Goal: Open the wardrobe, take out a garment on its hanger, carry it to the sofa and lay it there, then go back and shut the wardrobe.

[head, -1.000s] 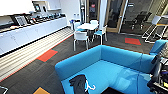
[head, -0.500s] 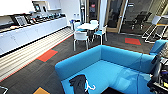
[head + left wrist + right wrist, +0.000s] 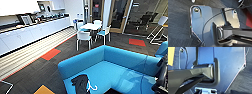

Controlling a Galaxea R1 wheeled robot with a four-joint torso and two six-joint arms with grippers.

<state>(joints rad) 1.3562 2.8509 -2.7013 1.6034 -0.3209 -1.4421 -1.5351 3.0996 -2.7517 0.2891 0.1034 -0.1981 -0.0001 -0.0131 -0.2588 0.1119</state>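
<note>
The blue sofa spreads across the lower right of the head view, its corner facing me. The dark garment lies crumpled on the sofa seat near its front left end. The white hook of the hanger pokes out beside the garment on the cushion. Dark equipment stands at the right edge, by the sofa's right end and apart from the garment. The wrist views show my own plates above dark carpet.
White chairs with blue seats stand round a white table beyond the sofa. A long white counter runs along the left wall. Orange carpet tiles mark the dark floor. Glass doors and a tall white stool stand at the back.
</note>
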